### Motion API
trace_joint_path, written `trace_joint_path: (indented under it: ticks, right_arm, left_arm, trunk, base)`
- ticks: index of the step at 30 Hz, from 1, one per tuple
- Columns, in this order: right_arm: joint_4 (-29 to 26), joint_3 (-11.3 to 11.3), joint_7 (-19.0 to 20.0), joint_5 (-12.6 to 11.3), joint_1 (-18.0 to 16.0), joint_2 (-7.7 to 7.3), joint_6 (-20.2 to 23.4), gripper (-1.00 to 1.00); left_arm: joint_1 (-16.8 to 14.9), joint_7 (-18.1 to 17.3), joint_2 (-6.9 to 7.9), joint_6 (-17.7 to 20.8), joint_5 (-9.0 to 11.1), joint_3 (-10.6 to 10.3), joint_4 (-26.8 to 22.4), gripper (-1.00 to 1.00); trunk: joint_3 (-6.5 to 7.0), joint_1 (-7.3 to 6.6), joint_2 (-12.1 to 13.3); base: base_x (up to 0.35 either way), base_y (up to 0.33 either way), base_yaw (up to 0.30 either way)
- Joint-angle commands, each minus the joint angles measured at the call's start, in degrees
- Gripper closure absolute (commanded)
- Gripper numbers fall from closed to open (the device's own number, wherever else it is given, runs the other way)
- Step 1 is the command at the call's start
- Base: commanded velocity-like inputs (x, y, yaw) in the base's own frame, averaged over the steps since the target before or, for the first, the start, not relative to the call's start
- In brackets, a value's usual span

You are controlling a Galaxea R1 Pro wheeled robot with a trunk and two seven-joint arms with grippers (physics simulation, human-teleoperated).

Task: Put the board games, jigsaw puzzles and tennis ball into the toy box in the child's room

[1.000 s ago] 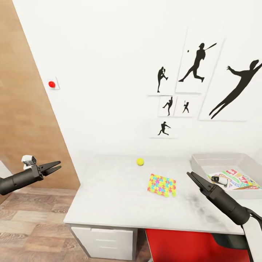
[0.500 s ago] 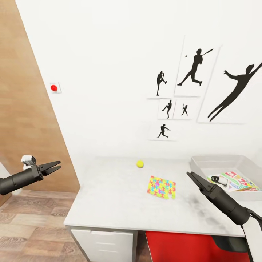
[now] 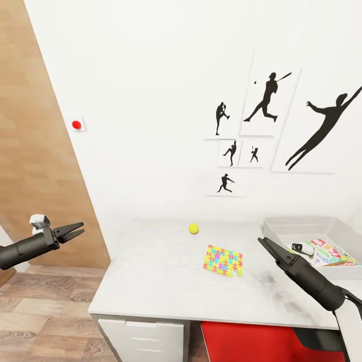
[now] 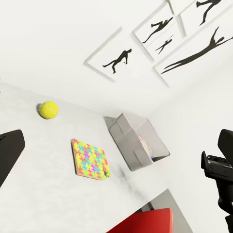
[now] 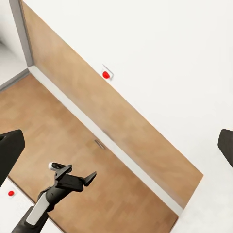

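Observation:
On the white table (image 3: 161,281) a yellow tennis ball (image 3: 193,229) lies near the wall. A jigsaw puzzle (image 3: 223,260) lies flat in front of it. At the table's right end stands the grey toy box (image 3: 301,221) with colourful printed board games (image 3: 329,252) inside. My right gripper (image 3: 263,244) hovers open above the table, right of the puzzle and beside the box's near corner, holding nothing. My left gripper (image 3: 76,231) is open and empty in the air left of the table. The left wrist view shows the ball (image 4: 49,109), puzzle (image 4: 89,159) and toy box (image 4: 131,141).
A wooden door (image 3: 35,151) and a red wall button (image 3: 76,124) are at the left. Black silhouette posters (image 3: 266,100) hang above the table. Under the table are a white drawer unit (image 3: 146,339) and a red chair (image 3: 251,342). Wood-plank floor (image 3: 40,322) spreads out at the left.
The whole picture has shifted slightly, so the camera moved. Both arms hold the same pose, and the ball, puzzle and box have not moved on the table.

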Motion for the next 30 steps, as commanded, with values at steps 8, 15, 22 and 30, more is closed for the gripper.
trace_joint_path:
  ticks: [8,15,22,30]
  right_arm:
    - [0.08,-0.03,-0.33,-0.11,-0.05,-0.01,0.19,-1.00]
    - [0.09,-0.15,-3.09,0.02,-0.05,-0.01,0.17,-1.00]
    - [0.03,-0.29,-5.02,0.10,-0.05,-0.01,0.11,-1.00]
    - [0.00,-0.25,-6.99,0.13,-0.05,-0.01,0.09,-1.00]
  left_arm:
    - [-0.12,0.25,0.01,0.35,-0.10,0.01,0.15,-1.00]
    - [-0.22,0.31,0.01,0.41,-0.11,0.03,0.32,-1.00]
    - [-0.39,0.31,0.01,0.55,-0.07,0.02,0.32,-1.00]
    - [-0.45,0.31,0.25,1.28,-0.06,0.02,0.37,-1.00]
  trunk:
    - [-0.10,0.04,-0.13]
    - [-0.10,0.04,-0.13]
    - [-0.10,0.04,-0.13]
    - [-0.10,0.04,-0.13]
  base:
    - [0.000,0.000,0.000]
    - [0.000,0.000,0.000]
    - [0.000,0.000,0.000]
    - [0.000,0.000,0.000]
